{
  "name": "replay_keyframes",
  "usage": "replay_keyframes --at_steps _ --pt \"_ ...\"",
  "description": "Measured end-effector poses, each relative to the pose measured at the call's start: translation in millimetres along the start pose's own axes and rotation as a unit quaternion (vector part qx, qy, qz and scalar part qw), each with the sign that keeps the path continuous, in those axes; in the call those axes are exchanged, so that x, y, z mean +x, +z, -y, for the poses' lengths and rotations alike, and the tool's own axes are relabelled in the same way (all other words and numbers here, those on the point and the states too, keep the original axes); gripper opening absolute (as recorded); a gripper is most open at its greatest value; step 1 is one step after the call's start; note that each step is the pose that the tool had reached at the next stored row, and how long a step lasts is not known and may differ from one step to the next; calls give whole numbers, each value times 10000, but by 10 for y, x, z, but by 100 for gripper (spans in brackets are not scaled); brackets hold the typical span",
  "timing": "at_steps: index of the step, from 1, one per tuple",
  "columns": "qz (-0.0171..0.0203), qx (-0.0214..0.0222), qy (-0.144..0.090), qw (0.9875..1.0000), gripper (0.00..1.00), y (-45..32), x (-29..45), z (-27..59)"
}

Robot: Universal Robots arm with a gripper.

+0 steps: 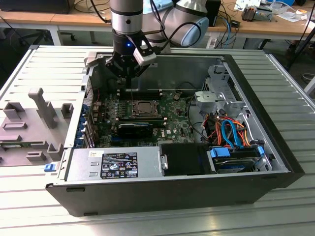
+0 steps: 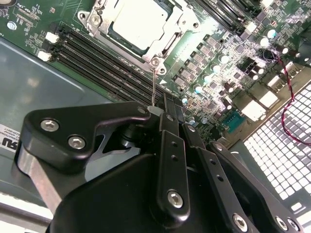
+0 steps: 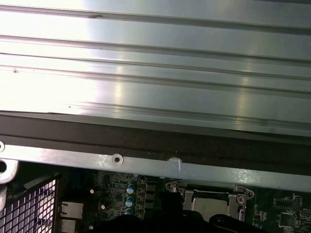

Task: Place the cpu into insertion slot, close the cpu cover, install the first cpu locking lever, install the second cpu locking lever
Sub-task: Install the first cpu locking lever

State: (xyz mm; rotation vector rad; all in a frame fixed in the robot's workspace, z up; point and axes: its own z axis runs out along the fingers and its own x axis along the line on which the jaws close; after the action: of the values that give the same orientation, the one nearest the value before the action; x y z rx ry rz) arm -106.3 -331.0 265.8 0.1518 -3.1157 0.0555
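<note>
In the lower part of the exterior view lies one grey metal power-supply box with a black label. Just right of it sits one blue plastic drive caddy. Beyond them, at mid-frame, is the green motherboard. On it the one small square cpu with a silvery top lies seated in the one square silver-bordered insertion slot. The one thin silver cpu cover frame is folded flat around it.

Above and just behind the socket hangs the one black gripper. Its fingers look pressed together on the tip of one thin silver wire locking lever that rises from the socket's corner.

As I judge it, the springy wire could slip out of so narrow a pinch and snap back. It could also bend if swung off its hinge line.
</note>
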Motion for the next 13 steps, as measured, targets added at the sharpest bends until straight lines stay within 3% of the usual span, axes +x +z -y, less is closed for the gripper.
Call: replay_keyframes --at_steps 13 --pt "-3 -1 0 10000 11 3 -42 4"
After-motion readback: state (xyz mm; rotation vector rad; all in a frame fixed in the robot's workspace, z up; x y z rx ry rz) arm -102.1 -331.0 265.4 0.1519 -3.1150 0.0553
